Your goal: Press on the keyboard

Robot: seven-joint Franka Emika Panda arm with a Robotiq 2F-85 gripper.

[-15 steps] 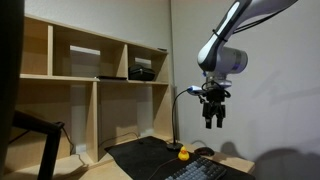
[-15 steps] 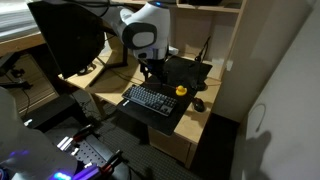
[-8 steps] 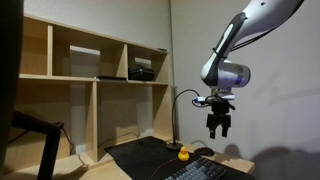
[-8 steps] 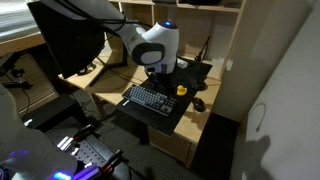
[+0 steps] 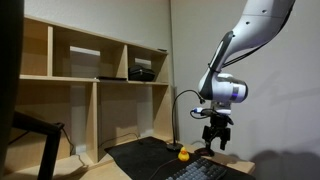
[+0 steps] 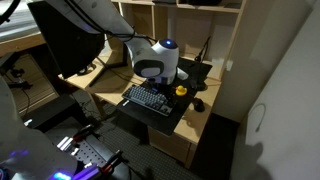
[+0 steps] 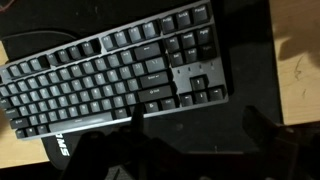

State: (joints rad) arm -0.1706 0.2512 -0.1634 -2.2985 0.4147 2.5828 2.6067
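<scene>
The keyboard point(image 7: 110, 70) is dark grey-black with rows of small keys and fills most of the wrist view. It lies on a black mat point(image 7: 220, 125). It also shows in both exterior views point(image 5: 205, 170) point(image 6: 150, 100). My gripper point(image 5: 216, 141) hangs a short way above the keyboard's near end, pointing down. In the wrist view its two dark fingers point(image 7: 195, 140) stand wide apart over the mat just beside the keyboard's edge, open and empty. In an exterior view the robot's white wrist point(image 6: 155, 68) hides the fingers.
A small yellow object point(image 5: 184, 154) point(image 6: 181, 90) sits on the mat by a gooseneck stand point(image 5: 178, 115). A dark mouse point(image 6: 197, 104) lies beside the keyboard. Wooden shelves point(image 5: 90, 70) stand behind the desk. A monitor point(image 6: 65, 35) stands at one side.
The arm has come down and shifted sideways, bringing the gripper from high above the desk to just over the keyboard. The fingers stay apart.
</scene>
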